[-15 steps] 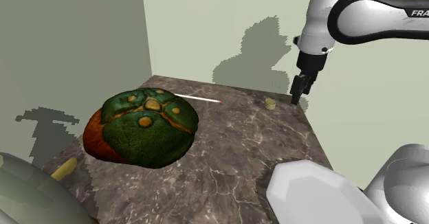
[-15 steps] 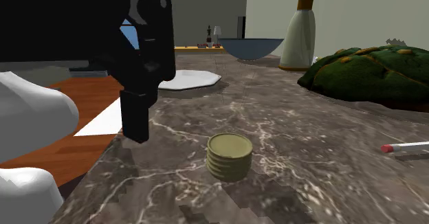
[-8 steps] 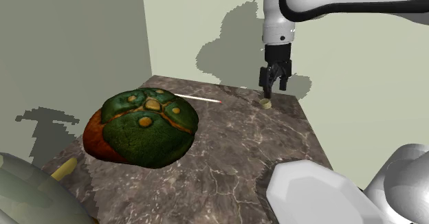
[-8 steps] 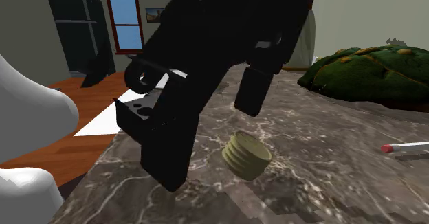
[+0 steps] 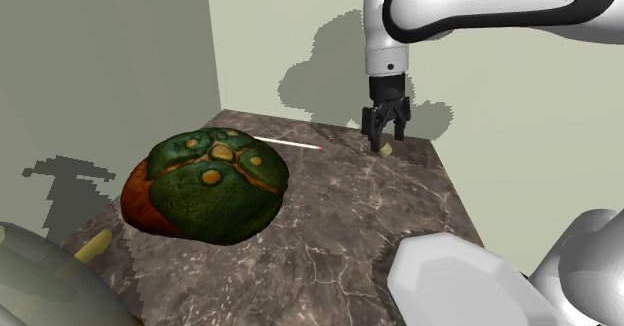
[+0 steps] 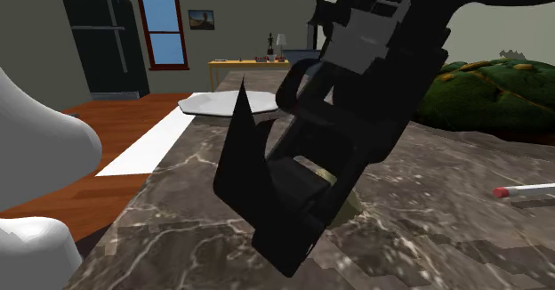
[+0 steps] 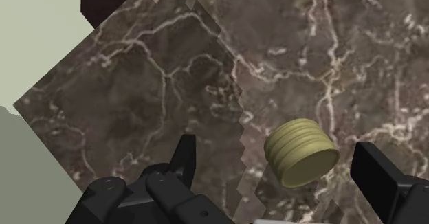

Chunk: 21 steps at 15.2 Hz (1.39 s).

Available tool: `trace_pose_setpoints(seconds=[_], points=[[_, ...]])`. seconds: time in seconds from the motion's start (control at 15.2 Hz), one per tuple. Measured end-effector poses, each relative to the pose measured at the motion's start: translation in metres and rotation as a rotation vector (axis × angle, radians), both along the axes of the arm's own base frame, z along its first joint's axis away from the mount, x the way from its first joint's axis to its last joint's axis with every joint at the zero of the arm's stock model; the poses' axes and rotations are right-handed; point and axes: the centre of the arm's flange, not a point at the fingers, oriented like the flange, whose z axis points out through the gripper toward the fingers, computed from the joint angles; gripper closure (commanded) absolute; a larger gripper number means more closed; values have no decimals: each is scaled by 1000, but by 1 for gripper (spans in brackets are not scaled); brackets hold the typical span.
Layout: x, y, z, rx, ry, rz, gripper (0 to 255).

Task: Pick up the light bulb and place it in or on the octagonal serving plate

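The black pincer (image 5: 384, 132) hangs open over the small ribbed olive-yellow light bulb (image 7: 300, 152) near the dark marble bench (image 5: 330, 234) corner. It looks like the grabbing step; next, lower and squeeze.

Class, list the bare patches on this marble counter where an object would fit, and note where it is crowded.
Bare marble runs between the green dome and the white plate. Crowded: the far corner, where the gripper hangs over the olive ribbed piece, near the thin stick.
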Motion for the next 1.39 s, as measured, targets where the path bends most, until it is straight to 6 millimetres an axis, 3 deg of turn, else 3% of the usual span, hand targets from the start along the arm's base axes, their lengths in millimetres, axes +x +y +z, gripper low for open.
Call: trace_pose_setpoints(seconds=[0.2, 0.53, 0.59, 1.39], points=[[-3, 0, -11, 0, 0, 0, 0], [-3, 0, -13, 0, 0, 0, 0], [-3, 0, -13, 0, 0, 0, 255], [-4, 0, -6, 0, -1, 0, 255]])
